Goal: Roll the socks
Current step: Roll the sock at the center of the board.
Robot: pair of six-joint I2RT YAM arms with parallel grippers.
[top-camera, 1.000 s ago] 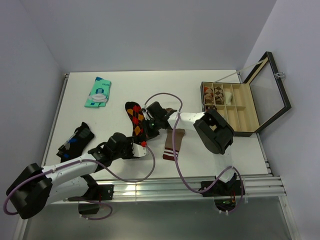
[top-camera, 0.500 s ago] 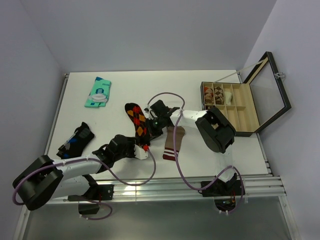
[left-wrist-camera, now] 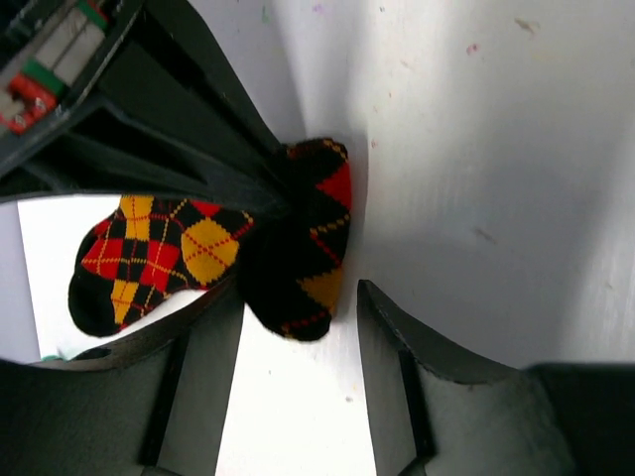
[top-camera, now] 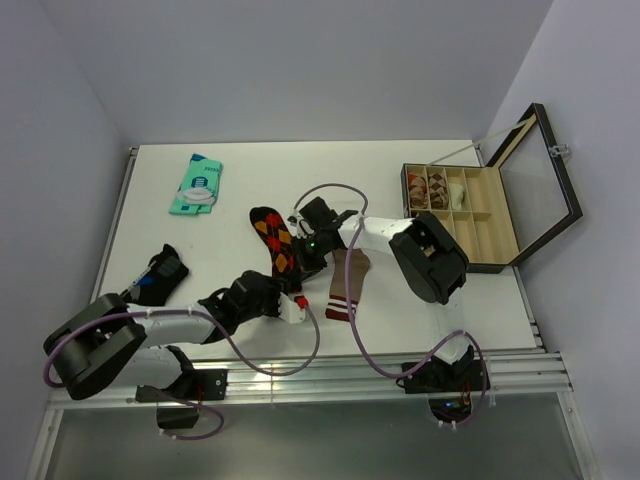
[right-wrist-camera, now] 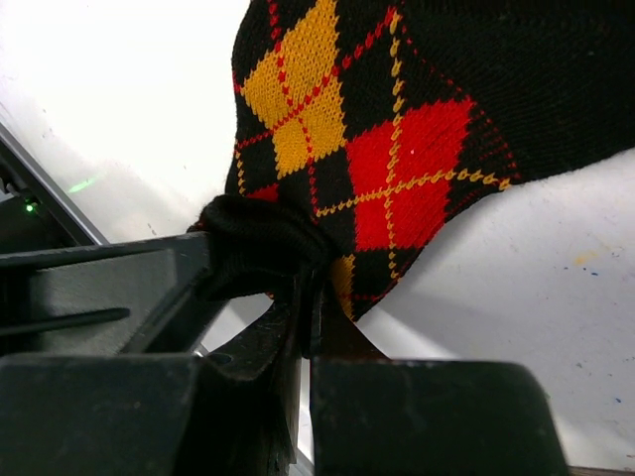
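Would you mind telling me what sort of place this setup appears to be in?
Probably a robotics test cell, not a home: a white tabletop boxed in by plain pale walls, white-and-black robot arms bolted to an aluminium rail, and props like a black argyle fabric sock and a compartmented black box.

black argyle sock [top-camera: 272,235] lies flat, one end folded over; tan sock [top-camera: 347,283] flat beside it.

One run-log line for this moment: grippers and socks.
right gripper: pinching argyle sock | left gripper: open, straddling its folded end | tan sock: lying flat beside it
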